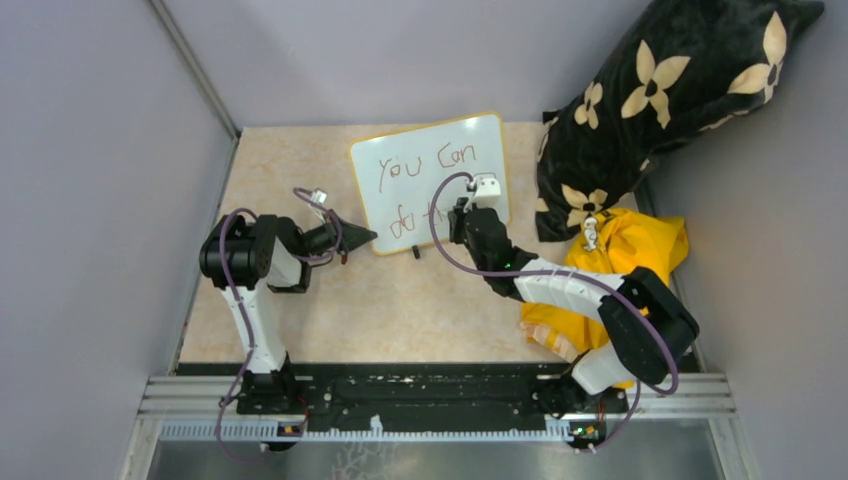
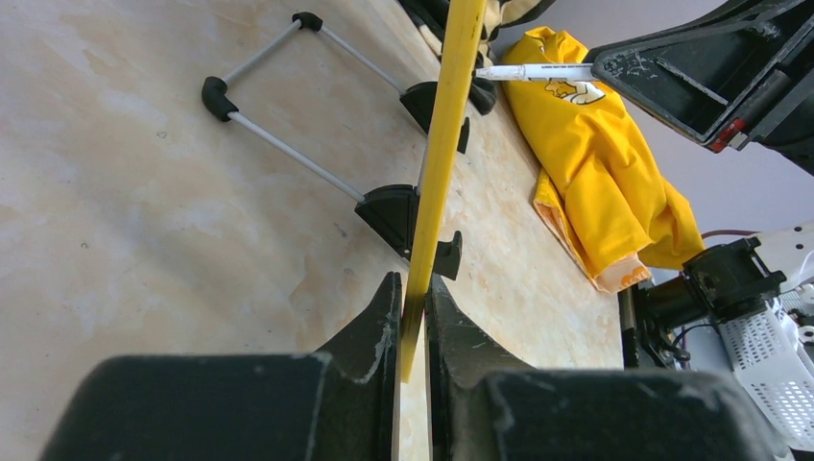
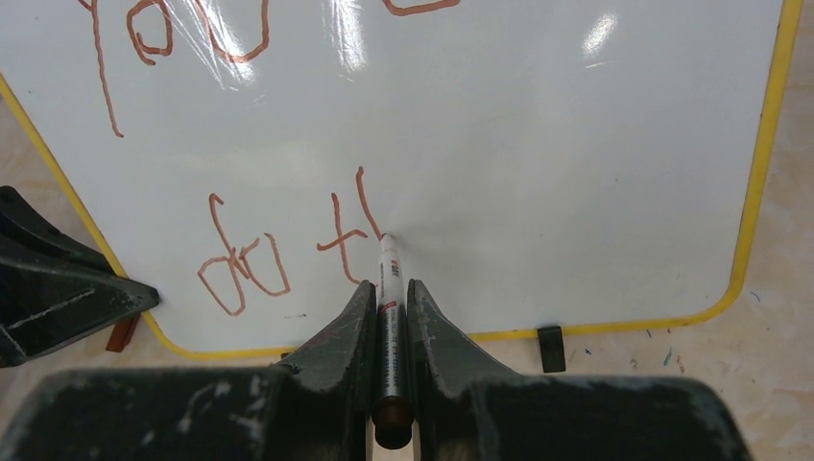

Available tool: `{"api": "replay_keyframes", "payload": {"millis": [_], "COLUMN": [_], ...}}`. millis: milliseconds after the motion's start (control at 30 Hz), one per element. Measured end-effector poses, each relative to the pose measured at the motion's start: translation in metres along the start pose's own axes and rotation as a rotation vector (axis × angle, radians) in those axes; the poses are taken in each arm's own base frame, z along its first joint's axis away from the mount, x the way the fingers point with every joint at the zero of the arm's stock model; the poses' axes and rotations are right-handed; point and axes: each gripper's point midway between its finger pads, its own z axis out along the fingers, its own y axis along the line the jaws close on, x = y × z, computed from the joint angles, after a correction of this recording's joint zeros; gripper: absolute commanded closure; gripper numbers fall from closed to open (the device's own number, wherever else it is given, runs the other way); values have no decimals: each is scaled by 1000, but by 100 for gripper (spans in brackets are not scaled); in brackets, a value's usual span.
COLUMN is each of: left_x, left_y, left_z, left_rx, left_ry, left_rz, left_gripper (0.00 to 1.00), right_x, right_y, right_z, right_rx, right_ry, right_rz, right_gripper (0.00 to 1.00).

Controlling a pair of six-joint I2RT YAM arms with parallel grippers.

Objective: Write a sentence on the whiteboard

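Note:
The whiteboard (image 1: 420,196) stands tilted at the back middle of the table, white with a thin yellow frame (image 2: 446,115). The sentence (image 1: 425,163) reads "You Can" on its top line. Below that are "do", a "t" (image 3: 341,242) and one more upright stroke. My left gripper (image 1: 365,237) (image 2: 413,307) is shut on the board's lower left edge. My right gripper (image 1: 462,215) (image 3: 389,288) is shut on a white marker (image 3: 389,327) (image 2: 538,71). The marker's tip touches the board at the foot of the last stroke.
A black pillow with cream flowers (image 1: 660,100) leans at the back right, and a yellow garment (image 1: 630,250) lies under the right arm. The board's wire stand (image 2: 288,154) and a black foot (image 3: 549,348) rest on the tabletop. Grey walls close in both sides.

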Motion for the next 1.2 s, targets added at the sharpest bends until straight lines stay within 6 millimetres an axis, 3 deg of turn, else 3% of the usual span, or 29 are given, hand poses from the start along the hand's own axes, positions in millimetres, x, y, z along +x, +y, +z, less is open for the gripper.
{"api": "replay_keyframes", "payload": {"millis": [600, 1200], "left_x": [0, 0], "left_y": [0, 0], "left_z": [0, 0], "left_rx": [1, 2], "left_ry": [0, 2], "left_rz": [1, 1], "left_gripper": [100, 100], "right_x": [-7, 15], "right_y": [-9, -21], "right_z": [0, -9], "right_rx": [20, 37], "right_ry": [-15, 30], "right_rz": [11, 5], "right_gripper": [100, 100]}}
